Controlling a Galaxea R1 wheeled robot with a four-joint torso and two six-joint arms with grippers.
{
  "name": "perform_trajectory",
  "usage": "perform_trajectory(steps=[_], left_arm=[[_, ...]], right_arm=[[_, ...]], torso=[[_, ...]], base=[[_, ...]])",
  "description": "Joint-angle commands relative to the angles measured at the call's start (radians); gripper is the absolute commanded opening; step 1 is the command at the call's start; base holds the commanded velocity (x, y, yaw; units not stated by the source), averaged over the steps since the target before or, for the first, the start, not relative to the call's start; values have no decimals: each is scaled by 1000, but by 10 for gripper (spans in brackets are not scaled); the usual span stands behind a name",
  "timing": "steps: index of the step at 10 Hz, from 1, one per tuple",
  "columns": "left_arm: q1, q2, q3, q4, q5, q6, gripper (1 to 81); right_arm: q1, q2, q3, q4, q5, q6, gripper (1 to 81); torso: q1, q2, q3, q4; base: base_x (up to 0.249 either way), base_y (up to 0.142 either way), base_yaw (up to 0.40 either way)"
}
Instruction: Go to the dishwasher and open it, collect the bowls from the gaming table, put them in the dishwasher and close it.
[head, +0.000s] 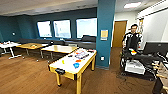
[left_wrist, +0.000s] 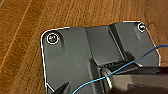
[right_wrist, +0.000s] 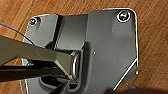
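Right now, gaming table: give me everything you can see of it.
The gaming table is a long table with a smooth white top, a yellow frame and legs, black corners and a dark slot in its near end. It stands level on the wood floor, left of the teal pillar, with its far end near the wood-topped tables. Small colourful items lie on top, orange, blue and yellow among them; which are bowls I cannot tell. Nothing else touches it.

Gaming table (head: 72, 65) left of person (head: 132, 37)

One gaming table (head: 65, 65), one person (head: 132, 37), three windows (head: 62, 28), two wood-topped tables (head: 60, 48).
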Motion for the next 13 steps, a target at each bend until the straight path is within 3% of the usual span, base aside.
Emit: perform_trajectory(steps=[1,10,13], left_arm=[[-50,-5,-2,-5,46,-2,811],[-48,-7,-2,1,46,0,811],[-49,-5,-2,2,46,0,811]], right_arm=[[58,-4,-1,-2,-50,-5,811],[56,-3,-1,-2,-51,-6,811],[53,-4,-2,0,-50,-6,811]], torso=[[0,0,0,0],[0,0,0,0],[-1,-1,0,0]], base=[[0,0,-136],[0,0,0],[92,0,0]])
